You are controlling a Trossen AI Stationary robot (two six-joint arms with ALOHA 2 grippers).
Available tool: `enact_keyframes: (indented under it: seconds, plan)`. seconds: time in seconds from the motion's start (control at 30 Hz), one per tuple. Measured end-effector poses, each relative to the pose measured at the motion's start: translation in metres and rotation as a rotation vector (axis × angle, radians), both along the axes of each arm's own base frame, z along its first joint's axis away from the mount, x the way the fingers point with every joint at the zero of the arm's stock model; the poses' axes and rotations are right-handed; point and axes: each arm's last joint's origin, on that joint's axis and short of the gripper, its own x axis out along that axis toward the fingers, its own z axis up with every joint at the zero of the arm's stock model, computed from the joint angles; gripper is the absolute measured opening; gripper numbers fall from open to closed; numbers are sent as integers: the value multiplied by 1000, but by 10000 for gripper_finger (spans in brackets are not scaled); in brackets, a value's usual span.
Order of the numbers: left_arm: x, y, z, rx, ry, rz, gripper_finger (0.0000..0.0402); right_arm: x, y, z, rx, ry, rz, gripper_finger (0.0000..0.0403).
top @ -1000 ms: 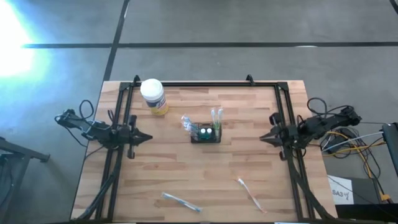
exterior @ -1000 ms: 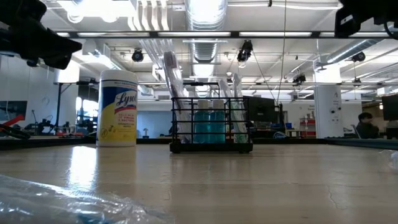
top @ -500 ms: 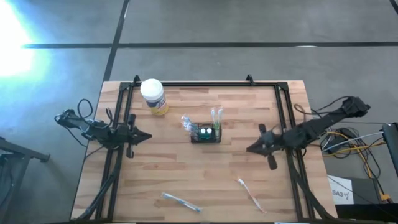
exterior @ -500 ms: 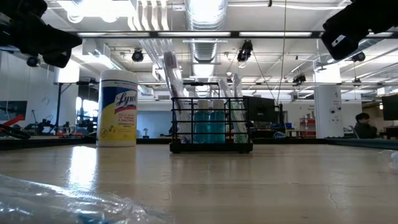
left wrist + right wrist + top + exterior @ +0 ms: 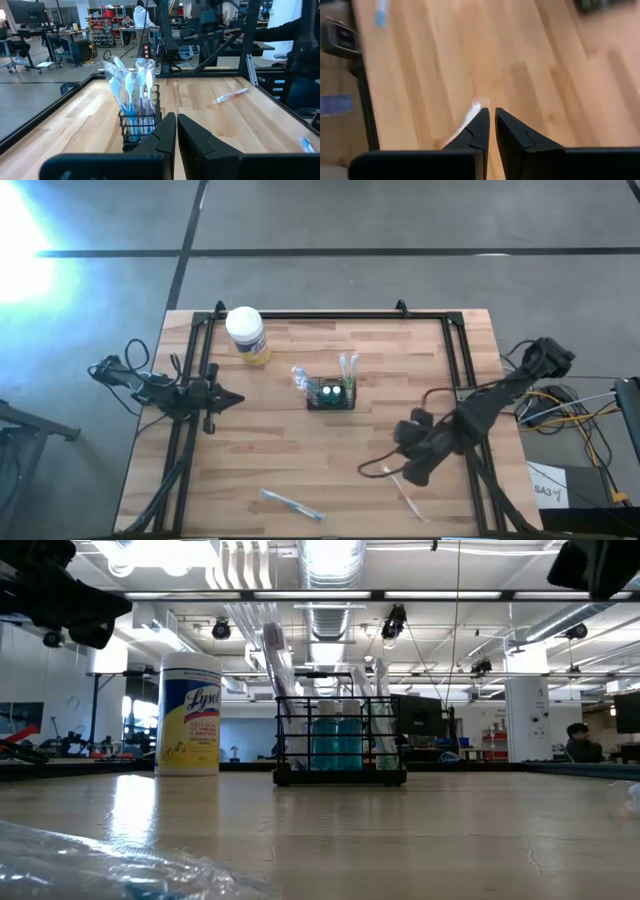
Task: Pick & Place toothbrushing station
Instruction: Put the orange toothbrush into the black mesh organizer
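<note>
Station [image 5: 331,395] mid-table, open wood around; right pincer [image 5: 400,452] near front edge

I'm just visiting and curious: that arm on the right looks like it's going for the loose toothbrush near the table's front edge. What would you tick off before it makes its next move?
1. Right gripper is near the wrapped toothbrush: ok, it hangs just beside it in the high view.
2. Fingers parted for a grab: not ok, the right wrist view shows them nearly shut.
3. Toothbrush lies free: ok, bare wood around it.
4. Toothbrushing station upright at mid-table: ok.
5. Left gripper out of the way: ok, at the table's left side, shut.
6. Height above the toothbrush: still well above it.
</note>
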Motion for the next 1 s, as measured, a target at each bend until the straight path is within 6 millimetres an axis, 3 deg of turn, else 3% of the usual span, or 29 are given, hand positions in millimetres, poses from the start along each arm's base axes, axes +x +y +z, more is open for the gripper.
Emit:
enact_keyframes:
  seconds: [0.17, 0.33, 0.57, 0.73, 1.0]
  plan:
    - [0, 0, 0, -6, 1, -2, 23, 21, 26, 8, 107, 172, -42, 52]
    - [0, 0, -1, -16, 4, -3, 23, 37, 51, 20, 166, 181, -65, 101]
    - [0, 0, -2, -32, 7, -4, 23, 30, 83, 23, 206, 212, -176, 175]
    - [0, 0, -3, -29, 14, -6, 23, 14, 88, 3, 119, 286, -460, 203]
    - [0, 0, -3, -32, 16, -5, 23, 15, 104, -33, 58, 333, -515, 212]
